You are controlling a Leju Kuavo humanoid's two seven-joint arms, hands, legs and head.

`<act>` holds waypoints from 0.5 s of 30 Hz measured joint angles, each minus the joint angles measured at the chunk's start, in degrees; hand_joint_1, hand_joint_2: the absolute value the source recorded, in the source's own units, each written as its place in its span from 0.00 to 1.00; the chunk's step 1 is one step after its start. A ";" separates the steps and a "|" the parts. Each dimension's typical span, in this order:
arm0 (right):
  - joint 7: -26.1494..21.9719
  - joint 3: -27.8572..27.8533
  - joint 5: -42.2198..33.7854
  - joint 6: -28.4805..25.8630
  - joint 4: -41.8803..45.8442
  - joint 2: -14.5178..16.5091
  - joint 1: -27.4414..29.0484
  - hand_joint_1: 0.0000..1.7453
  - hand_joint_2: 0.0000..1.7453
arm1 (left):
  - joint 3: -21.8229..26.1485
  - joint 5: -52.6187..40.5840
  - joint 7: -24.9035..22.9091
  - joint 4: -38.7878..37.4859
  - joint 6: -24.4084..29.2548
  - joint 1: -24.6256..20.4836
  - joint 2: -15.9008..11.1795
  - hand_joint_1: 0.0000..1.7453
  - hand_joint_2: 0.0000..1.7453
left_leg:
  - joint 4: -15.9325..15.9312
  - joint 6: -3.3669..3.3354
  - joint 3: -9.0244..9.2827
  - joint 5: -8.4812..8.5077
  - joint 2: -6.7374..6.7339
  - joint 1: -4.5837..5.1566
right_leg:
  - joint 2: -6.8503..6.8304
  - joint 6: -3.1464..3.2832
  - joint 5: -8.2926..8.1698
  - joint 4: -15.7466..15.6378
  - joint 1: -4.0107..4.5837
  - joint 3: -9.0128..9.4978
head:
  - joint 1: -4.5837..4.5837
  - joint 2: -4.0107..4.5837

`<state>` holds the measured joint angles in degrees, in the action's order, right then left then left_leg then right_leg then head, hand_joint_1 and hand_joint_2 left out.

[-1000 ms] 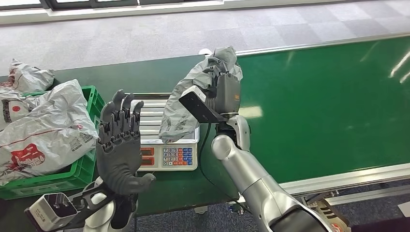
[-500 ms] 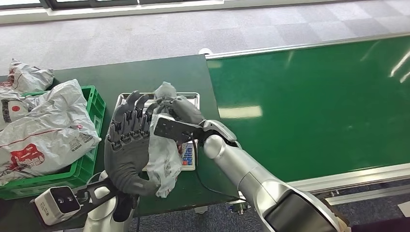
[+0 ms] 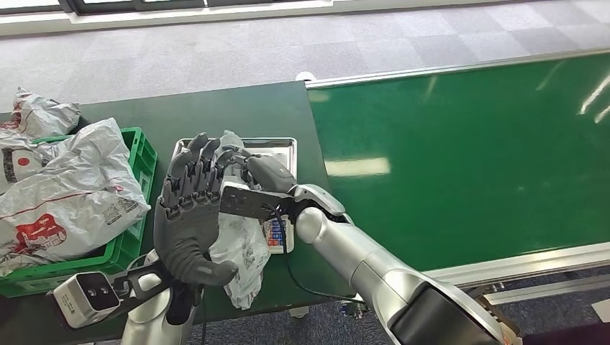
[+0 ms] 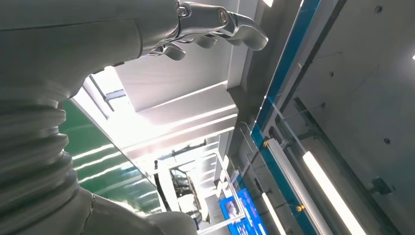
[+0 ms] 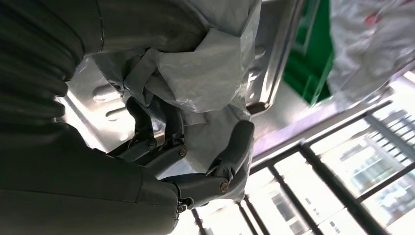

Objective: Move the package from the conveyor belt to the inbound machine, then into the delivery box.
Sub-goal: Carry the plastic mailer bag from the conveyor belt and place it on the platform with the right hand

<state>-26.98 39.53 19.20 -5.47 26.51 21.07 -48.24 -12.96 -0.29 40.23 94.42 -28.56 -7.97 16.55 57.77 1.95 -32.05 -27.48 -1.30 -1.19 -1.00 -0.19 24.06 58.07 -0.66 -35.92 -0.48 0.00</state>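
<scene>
My right hand (image 3: 248, 172) was clamped on the crumpled grey plastic mailer package (image 3: 241, 248), just left of centre in the head view. In the right wrist view my fingers (image 5: 161, 142) closed around its bunched top. The bag drooped over the steel-topped weighing scale with the coloured keypad (image 3: 277, 147) and hung past its front edge, hiding most of the keypad. My left hand (image 3: 187, 215) stood upright beside the bag with fingers spread, palm toward it and seemingly against it, though I could not tell whether it gripped anything.

By my reckoning the first leg was nearly done: the package was off the wide green conveyor belt (image 3: 467, 158) on the right and over the inbound machine, but I had not let go. The green plastic crate (image 3: 137, 151) at the left edge, already piled with white and grey parcels (image 3: 65, 194), was yet to receive it.

A second earlier I held the package high at the belt's corner, with the left hand waiting apart. Half a second ago it had dropped to the scale; since then it sagged lower and nearer the bottom of the frame.
</scene>
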 joint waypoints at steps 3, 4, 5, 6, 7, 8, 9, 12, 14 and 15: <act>3.47 1.51 0.86 -8.49 -0.05 0.00 -0.48 0.00 1.00 | 0.30 -0.12 0.00 0.28 0.60 0.08 0.00 0.00 1.00 | 0.00 0.00 0.00 0.00 0.00 0.00 | 0.00 0.00 0.00 0.00 0.00 0.00 | 0.00 0.00; 4.19 1.82 1.12 -10.62 -0.06 0.01 -0.67 0.00 1.00 | 0.34 -0.17 -0.01 0.33 0.81 0.08 0.00 0.00 1.00 | 0.00 0.00 0.00 0.00 0.00 0.00 | 0.00 0.00 0.00 0.00 0.00 0.00 | 0.00 0.00; 4.90 2.13 1.47 -12.55 -0.07 0.01 -0.85 0.00 1.00 | 0.36 -0.25 -0.01 0.37 1.01 0.08 0.00 0.00 1.00 | 0.00 0.00 0.00 0.00 0.00 0.00 | 0.00 0.00 0.00 0.00 0.00 0.00 | 0.00 0.00; 5.64 2.41 1.92 -14.39 -0.09 0.01 -1.00 0.00 1.00 | 0.39 -0.34 -0.01 0.39 1.26 0.07 0.00 0.00 1.00 | 0.00 0.00 0.00 0.00 0.00 0.00 | 0.00 0.00 0.00 0.00 0.00 0.00 | 0.00 0.00; 6.55 2.69 2.50 -16.41 -0.10 0.01 -1.12 0.00 1.00 | 0.42 -0.45 -0.01 0.42 1.58 0.07 0.00 0.00 1.00 | 0.00 0.00 0.00 0.00 0.00 0.00 | 0.00 0.00 0.00 0.00 0.00 0.00 | 0.00 0.00; 7.67 2.99 3.17 -18.57 -0.13 0.01 -1.22 0.00 1.00 | 0.46 -0.55 0.00 0.44 1.96 0.07 0.01 0.00 1.00 | 0.00 0.00 0.00 0.00 0.00 0.00 | 0.00 0.00 0.00 0.00 0.00 0.00 | 0.01 0.00; 9.13 3.26 3.90 -21.17 -0.14 0.01 -1.31 0.00 1.00 | 0.52 -0.66 -0.01 0.49 2.44 0.07 0.01 0.00 1.00 | 0.00 0.00 0.00 0.00 0.00 0.00 | 0.00 0.00 0.00 0.00 0.00 0.00 | 0.01 0.00; 14.23 3.90 5.65 -29.64 -0.15 0.01 -1.54 0.00 1.00 | 0.70 -0.99 0.01 0.78 3.79 0.08 0.02 0.00 1.00 | 0.00 0.00 -0.01 0.00 0.00 0.00 | 0.00 0.00 0.00 0.00 0.00 0.00 | 0.01 0.00; 16.21 4.14 6.94 -32.93 -0.12 0.01 -1.68 0.00 1.00 | 0.80 -1.25 0.01 0.91 4.25 0.10 0.03 0.00 1.00 | 0.00 0.00 0.00 0.00 -0.01 0.01 | 0.01 0.00 0.00 0.00 -0.01 -0.01 | 0.01 0.00; 16.68 4.10 8.06 -33.56 -0.04 0.00 -1.69 0.00 1.00 | 0.85 -1.37 0.01 0.98 4.45 0.12 0.04 0.00 1.00 | 0.00 0.00 0.00 0.00 -0.02 0.01 | 0.01 0.00 0.00 0.00 0.00 -0.01 | 0.01 0.00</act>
<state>-10.30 43.63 27.26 -39.03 26.47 21.07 -49.93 -12.11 -1.66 40.23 95.40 -24.11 -7.85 16.58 57.77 1.95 -32.05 -27.49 -1.31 -1.18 -0.99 -0.19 24.07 58.07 -0.67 -35.93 -0.46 0.00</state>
